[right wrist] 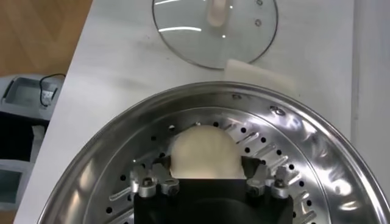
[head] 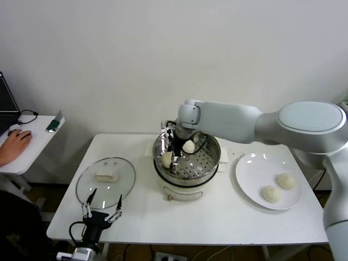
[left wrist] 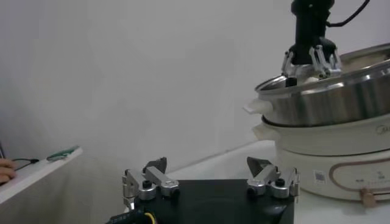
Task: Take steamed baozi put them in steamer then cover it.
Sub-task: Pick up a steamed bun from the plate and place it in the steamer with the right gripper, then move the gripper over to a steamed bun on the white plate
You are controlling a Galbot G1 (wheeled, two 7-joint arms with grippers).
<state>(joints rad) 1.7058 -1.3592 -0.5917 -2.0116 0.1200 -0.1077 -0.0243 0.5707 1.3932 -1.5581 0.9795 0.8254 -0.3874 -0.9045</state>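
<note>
No label reads clearly. Your right gripper (head: 169, 157) reaches into the steamer (head: 209, 163), jaws spread around a baozi (right wrist: 203, 153); your left gripper (head: 101, 209) waits open.

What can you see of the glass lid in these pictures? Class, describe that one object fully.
The glass lid is a round, clear pane with a thin metal rim and a cream-white oblong handle at its centre. It lies flat on the white table, handle up, to the robot's left of the steamer, not yet covering it. It touches only the tabletop. The open left gripper sits just in front of its near edge.
</note>
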